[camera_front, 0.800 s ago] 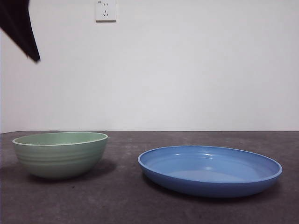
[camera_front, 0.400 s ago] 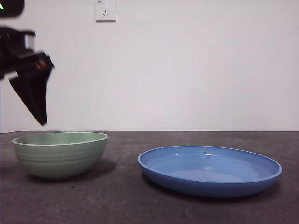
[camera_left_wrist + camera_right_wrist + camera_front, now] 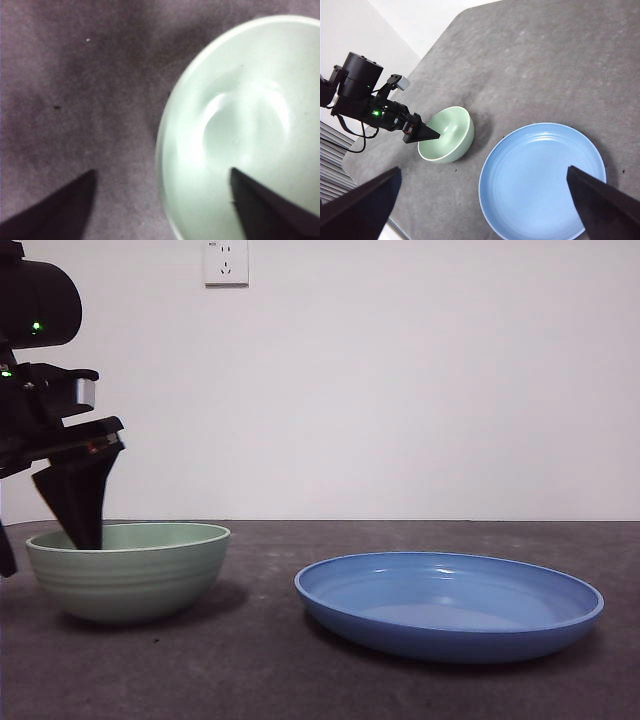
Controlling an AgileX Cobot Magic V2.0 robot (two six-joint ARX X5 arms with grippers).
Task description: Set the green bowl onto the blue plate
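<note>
The green bowl stands on the dark table at the left. It also shows in the left wrist view and the right wrist view. The blue plate lies to its right, apart from it and empty, and shows in the right wrist view. My left gripper is open and straddles the bowl's left rim, one jaw inside and one outside; the front view and the right wrist view show it too. My right gripper is open and empty, high above the table.
A white wall with a socket stands behind the table. The table's rounded edge runs behind the left arm. Bare grey table lies between bowl and plate.
The left arm has come down from the top left corner to the bowl. Its jaw tip now dips inside the bowl's rim. Bowl and plate have not moved.
</note>
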